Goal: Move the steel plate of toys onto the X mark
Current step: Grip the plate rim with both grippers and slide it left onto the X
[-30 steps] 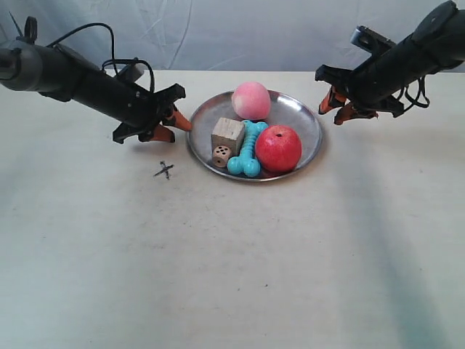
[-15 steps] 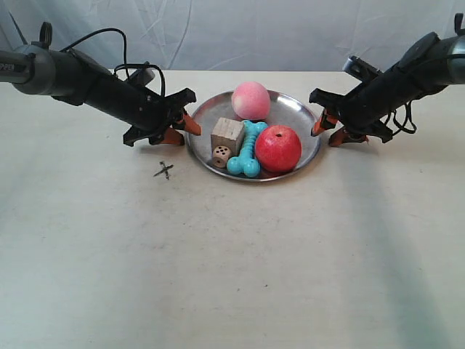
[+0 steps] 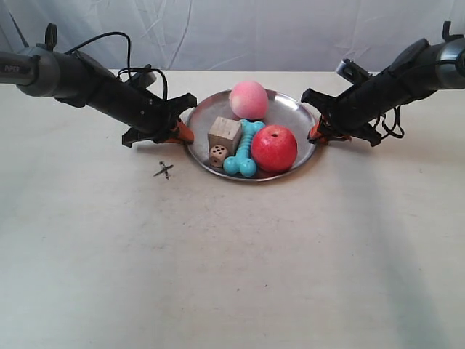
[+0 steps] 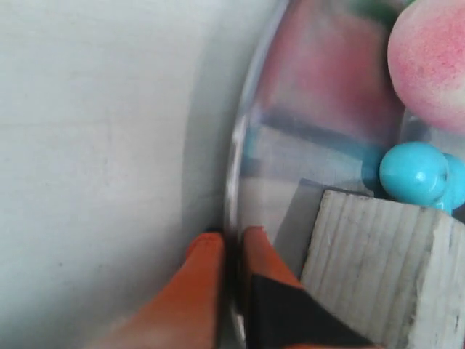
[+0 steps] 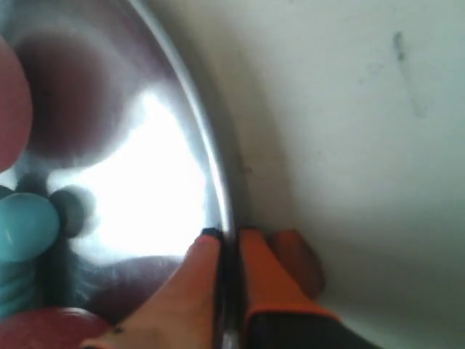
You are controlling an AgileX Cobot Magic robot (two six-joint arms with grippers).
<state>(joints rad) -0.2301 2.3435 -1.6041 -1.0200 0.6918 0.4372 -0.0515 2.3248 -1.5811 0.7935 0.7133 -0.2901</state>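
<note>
The steel plate [image 3: 298, 116] sits mid-table holding a pink ball [image 3: 248, 99], a red apple-like ball [image 3: 275, 147], a turquoise bone [image 3: 245, 149], a wooden cube [image 3: 224, 134] and a small die [image 3: 217, 155]. The arm at the exterior view's left has its gripper [image 3: 182, 133] at one side of the rim. In the left wrist view that left gripper [image 4: 231, 243] is shut on the plate's rim [image 4: 243, 145], beside the cube [image 4: 385, 276]. My right gripper [image 5: 229, 238] is shut on the opposite rim [image 5: 207, 145]. The X mark [image 3: 163, 171] lies on the beige table, left of the plate.
Black cables [image 3: 116, 43] loop over the arm at the exterior view's left. A pale cloth backdrop [image 3: 232, 29] closes off the far table edge. Beige tabletop [image 3: 240, 262] stretches toward the near side.
Both grippers have come in from either side and shut on the plate's rim. The plate with its toys has shifted slightly toward the X mark.
</note>
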